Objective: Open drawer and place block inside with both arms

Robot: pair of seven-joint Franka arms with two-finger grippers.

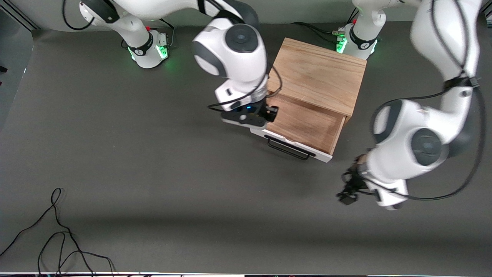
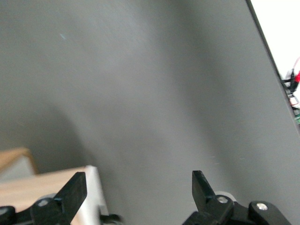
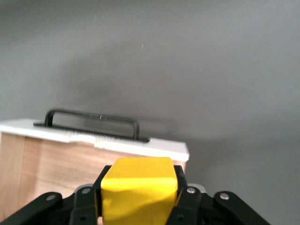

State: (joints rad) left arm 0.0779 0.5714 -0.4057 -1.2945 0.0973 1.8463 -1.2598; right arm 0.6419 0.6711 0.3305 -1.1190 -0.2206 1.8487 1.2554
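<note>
The light oak box's white-fronted drawer [image 1: 303,127] stands pulled out on the matte grey bench [image 1: 134,173], smooth wood floor exposed to receive the block. The right gripper [image 1: 265,113] hangs over the drawer's edge toward the right arm's end, clamping the small glossy yellow cube [image 3: 138,187]. The left gripper [image 1: 348,192] moves with fingers spread, empty, over bare bench.

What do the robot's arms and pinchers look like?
Both arms are fat and white with dark grey round joints. Black cables loop along them. Their bases glow green. The right gripper is black with a tiny blue light. The left gripper is black too, with flat, pointed jaws.
</note>
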